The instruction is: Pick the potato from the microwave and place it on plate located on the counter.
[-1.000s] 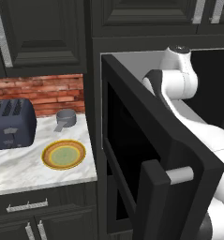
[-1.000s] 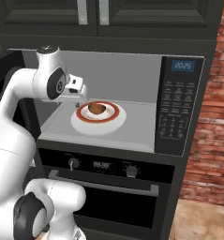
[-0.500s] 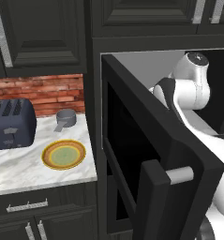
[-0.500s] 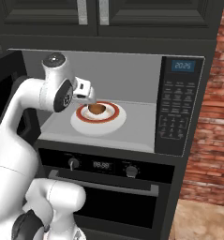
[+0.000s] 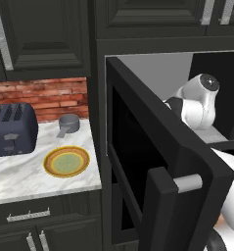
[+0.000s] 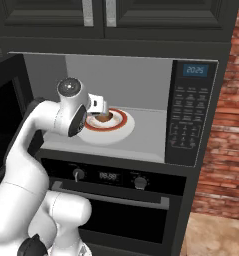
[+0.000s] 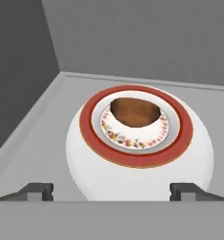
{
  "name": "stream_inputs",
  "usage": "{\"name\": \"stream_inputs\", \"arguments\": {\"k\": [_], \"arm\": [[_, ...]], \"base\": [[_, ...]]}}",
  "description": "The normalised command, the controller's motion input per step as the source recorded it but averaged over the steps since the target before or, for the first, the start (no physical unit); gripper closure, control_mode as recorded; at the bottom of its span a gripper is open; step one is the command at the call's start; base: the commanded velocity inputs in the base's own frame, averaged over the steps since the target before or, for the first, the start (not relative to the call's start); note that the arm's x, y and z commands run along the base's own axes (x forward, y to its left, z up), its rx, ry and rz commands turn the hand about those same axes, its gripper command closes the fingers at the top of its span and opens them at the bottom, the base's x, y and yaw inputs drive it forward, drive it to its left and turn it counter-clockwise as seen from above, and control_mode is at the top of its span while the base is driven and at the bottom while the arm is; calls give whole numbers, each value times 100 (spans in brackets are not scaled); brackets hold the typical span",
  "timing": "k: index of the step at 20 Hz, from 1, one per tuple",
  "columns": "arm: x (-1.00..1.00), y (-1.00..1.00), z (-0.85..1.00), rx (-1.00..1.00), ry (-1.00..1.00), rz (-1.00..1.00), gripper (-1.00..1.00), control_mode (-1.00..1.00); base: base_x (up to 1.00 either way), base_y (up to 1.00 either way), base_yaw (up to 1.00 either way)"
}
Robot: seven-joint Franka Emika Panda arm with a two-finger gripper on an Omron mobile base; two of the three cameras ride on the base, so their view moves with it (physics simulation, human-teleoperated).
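Note:
The brown potato (image 7: 134,112) lies in a small floral saucer on a white, red-rimmed dish (image 7: 183,136) inside the microwave (image 6: 191,115). From the right base view the potato (image 6: 105,117) peeks out just beyond my hand. My gripper (image 7: 111,191) is open, its tips spread wide at the near edge of the dish, short of the potato and holding nothing. The gripper (image 6: 98,106) reaches in from the left of the cavity. The yellow-rimmed, green-centred plate (image 5: 66,162) sits on the marble counter (image 5: 20,179) to the left of the microwave.
The microwave door (image 5: 152,162) swings open toward me between the cavity and the counter. A dark toaster (image 5: 11,130) and a small grey pot (image 5: 68,123) stand behind the plate. An oven (image 6: 111,176) sits under the microwave.
My arm has moved lower in the microwave, and the jaws have spread wider. The potato and the plate have not moved.

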Motion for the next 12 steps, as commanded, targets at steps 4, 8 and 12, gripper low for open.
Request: {"name": "stream_inputs", "arguments": {"k": [4, 8, 12], "arm": [[49, -22, 2, 0, 1, 17, -100, -100], [47, -14, 0, 0, 2, 17, -100, -100], [34, -2, 0, 0, 6, 14, -100, -100]], "base": [[0, 0, 0], [0, 0, 0], [0, 0, 0]]}}
